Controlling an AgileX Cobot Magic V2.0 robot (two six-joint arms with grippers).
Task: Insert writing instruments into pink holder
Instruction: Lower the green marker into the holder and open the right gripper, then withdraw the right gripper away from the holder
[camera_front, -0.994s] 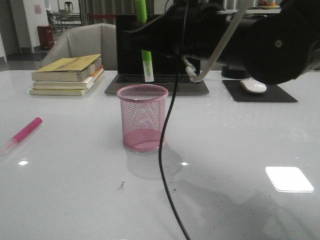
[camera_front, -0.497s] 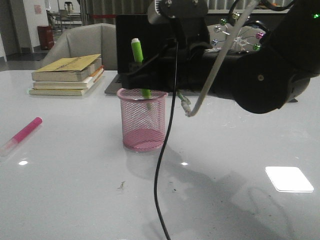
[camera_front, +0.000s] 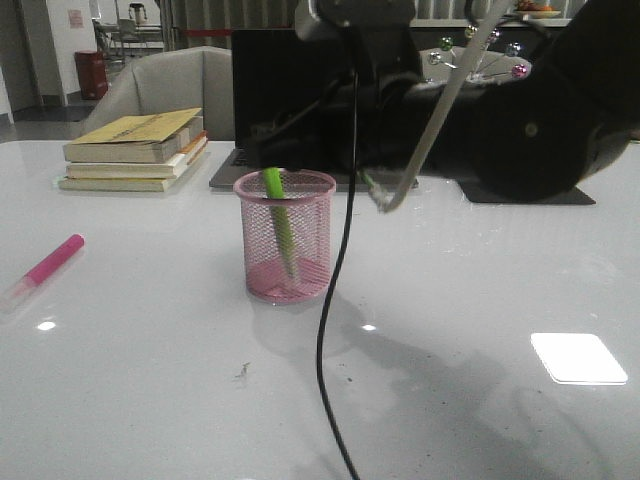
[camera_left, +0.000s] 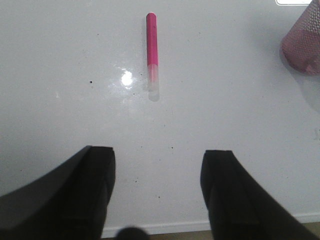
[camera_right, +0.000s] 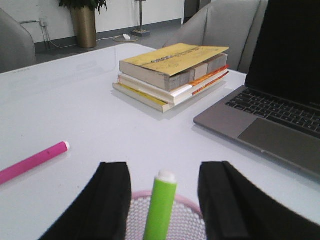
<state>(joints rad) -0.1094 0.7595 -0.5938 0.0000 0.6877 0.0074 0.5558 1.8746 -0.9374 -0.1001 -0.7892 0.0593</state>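
Green highlighter (camera_front: 281, 228) stands in the pink holder (camera_front: 285, 249), leaning, top end at the rim, lower end near the base. Front view: holder upright mid-counter (camera_front: 450, 330); right arm's dark bulk hangs just behind and above it, a black cable (camera_front: 330, 330) dropping in front. Right fingers themselves are not resolvable here. Pink highlighter (camera_front: 45, 268) lies flat well off to the left of the holder. Book stack (camera_front: 138, 150), top cover yellow, sits at the back left beside a laptop (camera_front: 300, 120). No readable text anywhere; print on the yellow cover is too small.

Left wrist view: left fingers (camera_left: 157, 195) spread apart, nothing between them, hovering over bare counter. Pink highlighter (camera_left: 152, 55) lies clear of both tips, clear-capped end toward the fingers. Holder (camera_left: 304, 37) only partly in frame at the edge.

Right wrist view: right fingers (camera_right: 162, 210) parted, green highlighter (camera_right: 161, 205) rising between them with a visible gap on each side, not clamped. Holder rim (camera_right: 136, 200) sits right below the tips. Pink highlighter (camera_right: 32, 162), books (camera_right: 170, 72), laptop (camera_right: 270, 110) beyond. Cover lettering blurred.
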